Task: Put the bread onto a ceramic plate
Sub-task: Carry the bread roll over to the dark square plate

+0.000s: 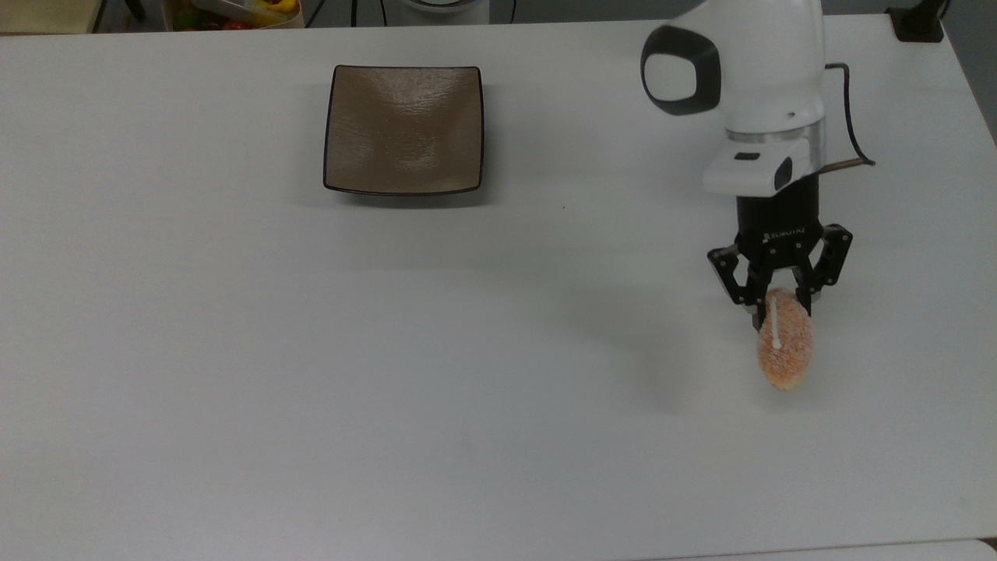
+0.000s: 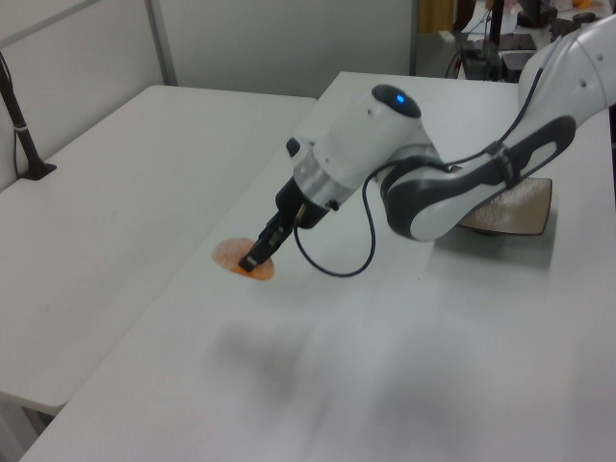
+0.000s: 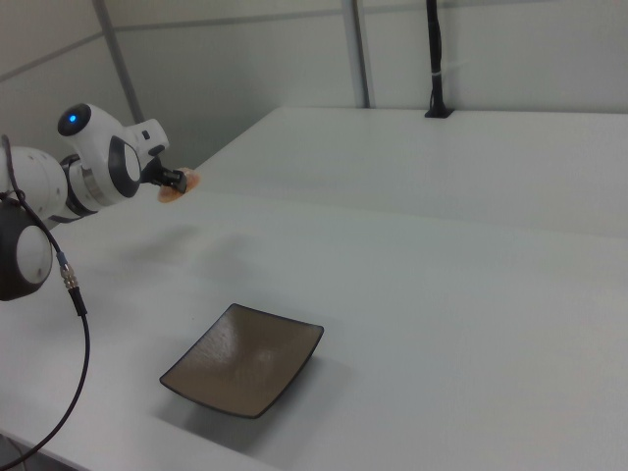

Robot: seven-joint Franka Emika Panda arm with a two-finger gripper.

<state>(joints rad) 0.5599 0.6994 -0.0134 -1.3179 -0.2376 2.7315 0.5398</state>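
The jaws are clenched on one end of the bread (image 1: 785, 344), the two black fingertips (image 1: 803, 302) pinching the end nearest the wrist while the rest of the bun sticks out beyond them. The gripper (image 1: 779, 310) holds the bread lifted clear of the white surface (image 1: 311, 374); its blurred shadow lies below it in the left view, apart from the bun (image 2: 243, 259). In the right view the bun (image 3: 189, 181) pokes out past the gripper (image 3: 179, 181). The ceramic plate (image 1: 403, 129) sits bare on the surface, well apart from the bread, toward the top view's upper left. A black cable (image 2: 337, 260) loops beneath the white arm (image 2: 385, 144).
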